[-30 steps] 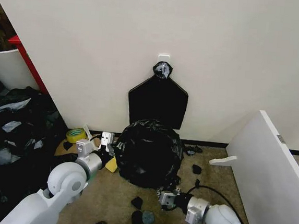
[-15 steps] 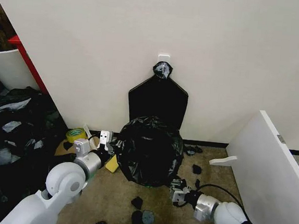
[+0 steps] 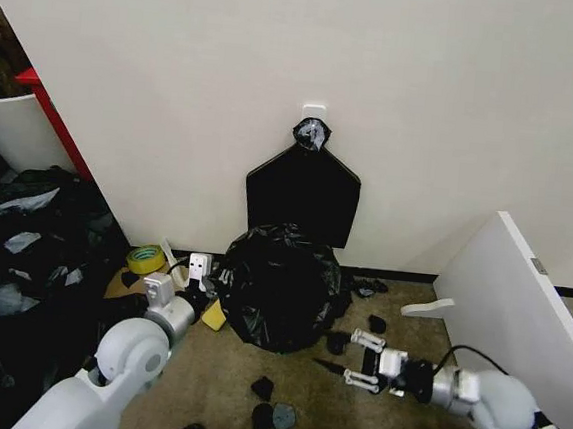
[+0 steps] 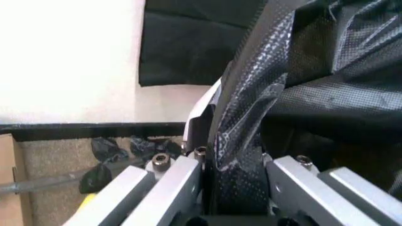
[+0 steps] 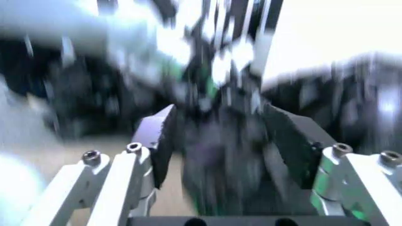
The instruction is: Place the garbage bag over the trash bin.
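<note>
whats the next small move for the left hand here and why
Probably a small pull outward and down on the fold it holds. The left hand is shut on an edge of the garbage bag, which already drapes over the trash bin. The right hand is open above the floor, off the bag, so the left side alone keeps tension.

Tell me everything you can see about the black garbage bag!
The garbage bag is thin, shiny black plastic, all crinkly. It sits as a rounded dark mound on the floor by the wall, below a flat black bundle. The left gripper is at the bag's left side, and the left wrist view shows a fold of the plastic pinched between its fingers. The right gripper is open, raised above the floor just off the bag's lower right, not touching it.
</note>
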Robot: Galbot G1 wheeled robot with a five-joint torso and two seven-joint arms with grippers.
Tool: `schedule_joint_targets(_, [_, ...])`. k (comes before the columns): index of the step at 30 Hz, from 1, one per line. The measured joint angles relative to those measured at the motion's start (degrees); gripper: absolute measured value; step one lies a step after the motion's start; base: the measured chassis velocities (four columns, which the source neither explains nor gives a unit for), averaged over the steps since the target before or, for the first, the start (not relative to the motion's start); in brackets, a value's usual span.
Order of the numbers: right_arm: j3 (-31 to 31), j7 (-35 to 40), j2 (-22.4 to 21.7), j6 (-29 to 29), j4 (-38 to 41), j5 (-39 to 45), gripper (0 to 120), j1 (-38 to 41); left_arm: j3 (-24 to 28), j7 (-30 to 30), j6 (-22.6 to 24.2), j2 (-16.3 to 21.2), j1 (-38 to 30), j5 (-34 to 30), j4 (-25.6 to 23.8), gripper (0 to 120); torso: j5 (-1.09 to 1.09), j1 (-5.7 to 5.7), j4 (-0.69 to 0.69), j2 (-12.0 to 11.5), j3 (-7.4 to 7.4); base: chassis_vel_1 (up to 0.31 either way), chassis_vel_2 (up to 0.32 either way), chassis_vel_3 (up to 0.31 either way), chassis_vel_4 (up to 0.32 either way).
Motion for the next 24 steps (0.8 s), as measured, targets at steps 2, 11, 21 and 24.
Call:
schedule_joint_targets(2, [-0.6, 2.0, -0.2, -0.9, 2.6, 2.5, 47, -0.6, 0.6, -0.3, -1.0, -0.4, 0.6, 0.9, -0.2, 0, -0.01, 0.0, 0.0, 0.0, 0.0, 0.0, 0.0, 0.0, 0.0])
schedule_joint_targets(11, [-15.0, 46.9, 1.4, -15.4, 21.2, -8.0, 10, -4.6, 2.5, -2.5, -8.0, -3.2, 7.2, 8.7, -3.2, 0, -0.01, 0.0, -0.01, 0.0, 0.0, 0.0, 0.0, 0.0, 0.0])
schedule_joint_targets(21, [-29.4, 80.4, 8.8, -37.5, 24.6, -5.0, 0, 0.0, 3.1, -3.7, -11.6, -5.8, 10.9, 14.7, -5.5, 0, -0.01, 0.0, -0.01, 0.0, 0.0, 0.0, 0.0, 0.0, 0.0])
schedule_joint_targets(24, [-30.0, 82.1, 10.0, -38.9, 22.7, -6.0, 0, 1.6, 3.1, -3.7, -11.6, -6.0, 11.5, 15.2, -6.0, 0, -0.01, 0.0, -0.01, 0.0, -0.01, 0.0, 0.0, 0.0, 0.0])
